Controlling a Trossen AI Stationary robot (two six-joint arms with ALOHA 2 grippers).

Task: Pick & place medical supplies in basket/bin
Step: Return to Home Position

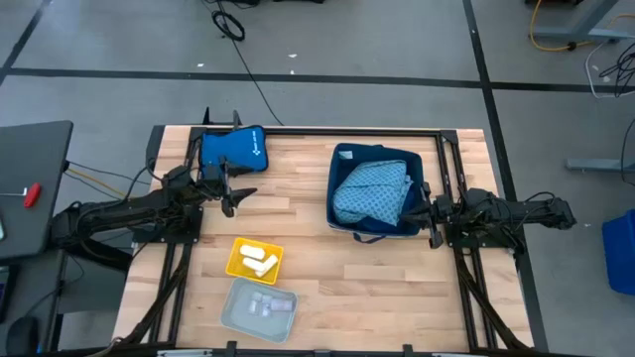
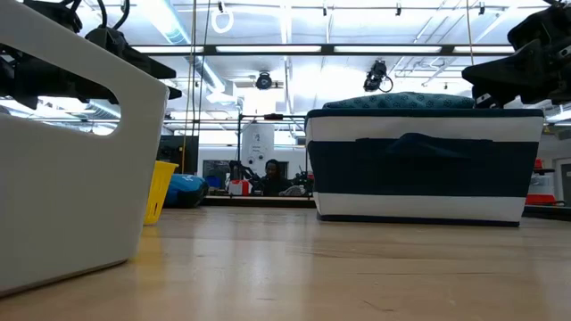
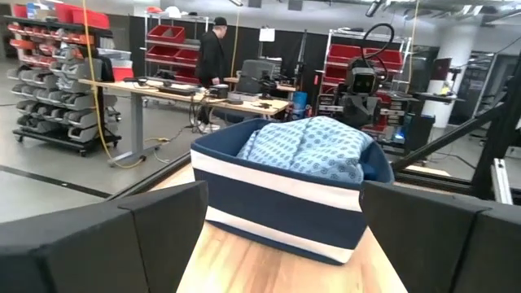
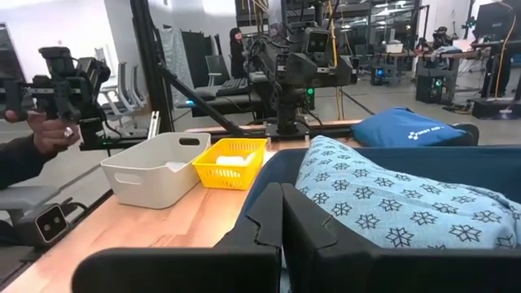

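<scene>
Right end effector (image 1: 429, 213), high view: it hangs at the edge of the navy-and-white striped fabric bin (image 1: 382, 152). To go home well, I judge it should rise clear of the rim, then draw back.
Teal patterned cloth (image 1: 372, 188), high view: it lies folded inside the striped bin and fills it. Some dark blue cloth shows beside it.
Left end effector (image 1: 233, 188), high view: it hangs just beside the blue zip pouch (image 1: 230, 147). A straight retreat away from the pouch looks safest.
Small supplies, high view: white tubes (image 1: 256, 261) lie in the yellow mesh basket (image 1: 234, 266). Small pale vials (image 1: 263, 305) lie in the pale grey plastic bin (image 1: 228, 315). Both containers stand on the wooden surface (image 1: 308, 258).
Low view: the yellow basket and the pale grey bin stand close together, the striped bin well apart.
Left wrist view: the left arm's fingers are spread wide and hold nothing. The striped bin is ahead.
Right wrist view: the right arm's fingers are pressed together and empty, beside the cloth.
Writing: the pouch carries a white logo and print, too small to read.
</scene>
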